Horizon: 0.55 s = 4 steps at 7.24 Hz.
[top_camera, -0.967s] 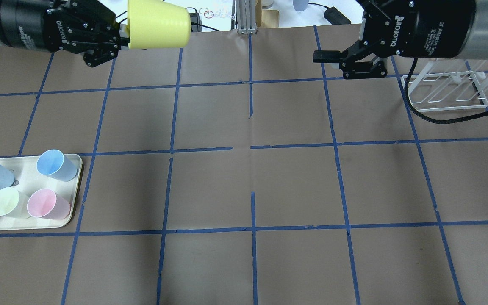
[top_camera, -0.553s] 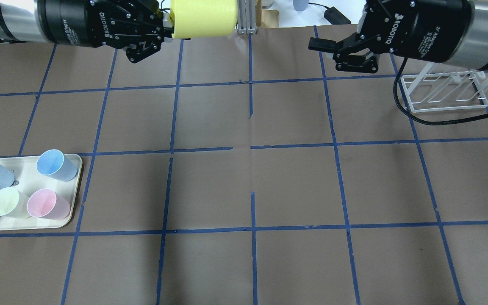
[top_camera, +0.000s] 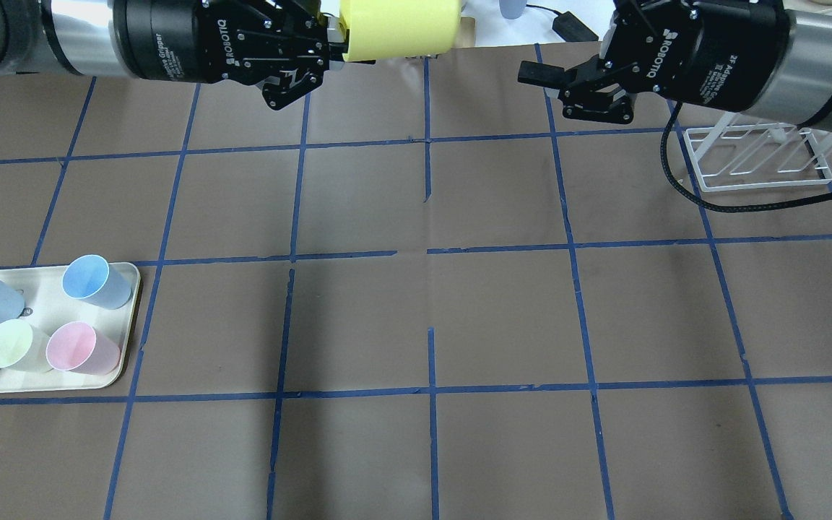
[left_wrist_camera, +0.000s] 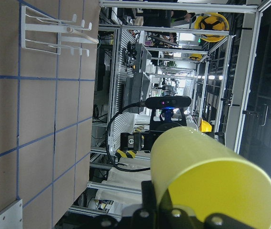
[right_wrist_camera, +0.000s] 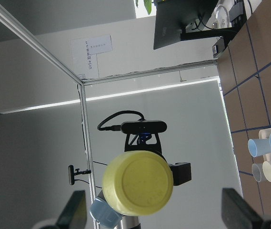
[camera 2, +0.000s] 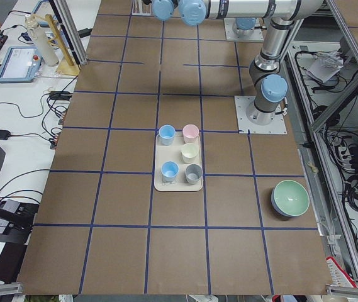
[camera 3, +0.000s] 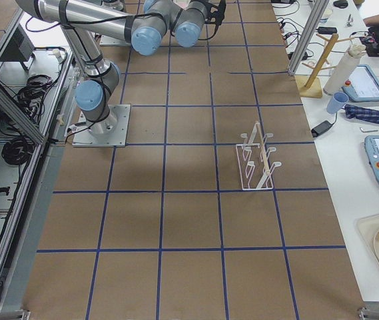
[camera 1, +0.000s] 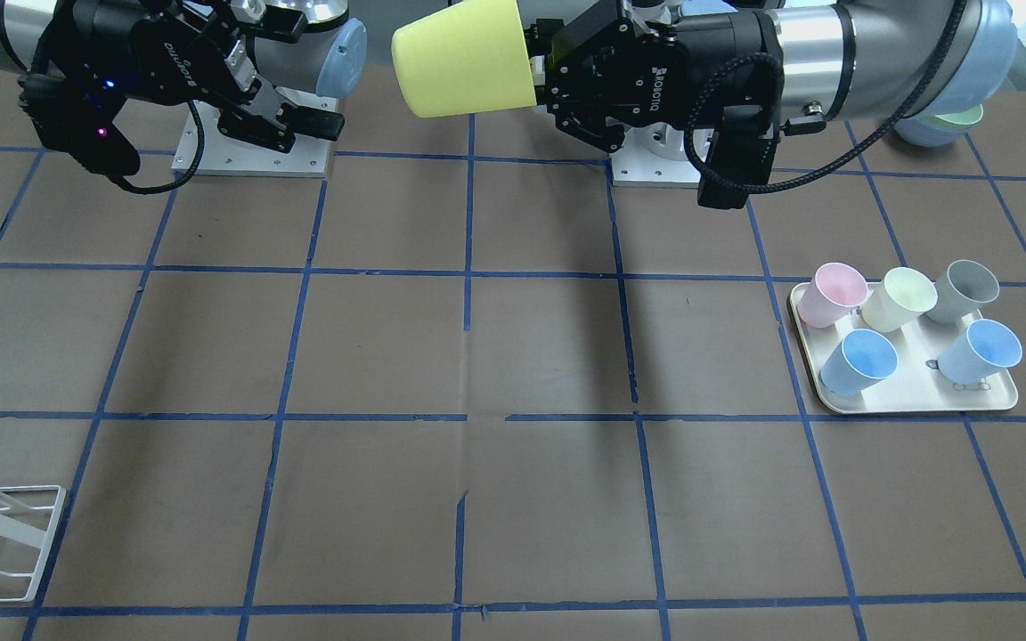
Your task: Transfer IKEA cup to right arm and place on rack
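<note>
The bright yellow IKEA cup (top_camera: 398, 27) lies on its side in the air, held at its rim by my left gripper (top_camera: 335, 45), which is shut on it. Its base points at my right gripper (top_camera: 560, 56), which is open and empty a short gap away. In the front-facing view the cup (camera 1: 464, 58) sits between the left gripper (camera 1: 541, 69) and the right gripper (camera 1: 299, 71). The right wrist view shows the cup's base (right_wrist_camera: 137, 182) between its spread fingers (right_wrist_camera: 75, 210). The white wire rack (top_camera: 759, 155) stands on the table under the right arm.
A cream tray (top_camera: 127, 278) at the table's left holds several pastel cups, also seen in the front-facing view (camera 1: 914, 401). A green bowl (camera 2: 290, 198) sits near the left arm's base. Screens, cables and a wooden stand lie beyond the table's far edge.
My left arm has carried the yellow cup to the right, toward the right gripper. The right gripper has shifted a little left and up and has stayed open.
</note>
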{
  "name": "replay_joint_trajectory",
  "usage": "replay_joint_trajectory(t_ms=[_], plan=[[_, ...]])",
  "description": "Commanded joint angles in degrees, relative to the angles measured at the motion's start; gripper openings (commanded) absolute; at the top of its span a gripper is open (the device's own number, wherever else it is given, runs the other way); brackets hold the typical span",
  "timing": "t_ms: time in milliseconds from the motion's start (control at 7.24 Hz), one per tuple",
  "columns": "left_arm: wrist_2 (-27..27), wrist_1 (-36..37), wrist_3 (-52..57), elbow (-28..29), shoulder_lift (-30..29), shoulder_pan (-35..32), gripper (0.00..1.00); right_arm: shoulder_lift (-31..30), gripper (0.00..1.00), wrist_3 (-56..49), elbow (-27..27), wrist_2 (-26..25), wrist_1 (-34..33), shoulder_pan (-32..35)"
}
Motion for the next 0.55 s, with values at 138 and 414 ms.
replay_joint_trajectory(t_ms=[138, 414], plan=[[-1.0, 0.1, -0.2, -0.3, -0.2, -1.7, 0.0, 1.1, 1.0, 4.4, 0.1, 3.0, 0.0, 3.1], [-1.4, 0.2, -0.2, -0.3, -0.3, -2.0, 0.0, 0.7, 1.0, 6.4, -0.2, 3.5, 0.0, 3.3]])
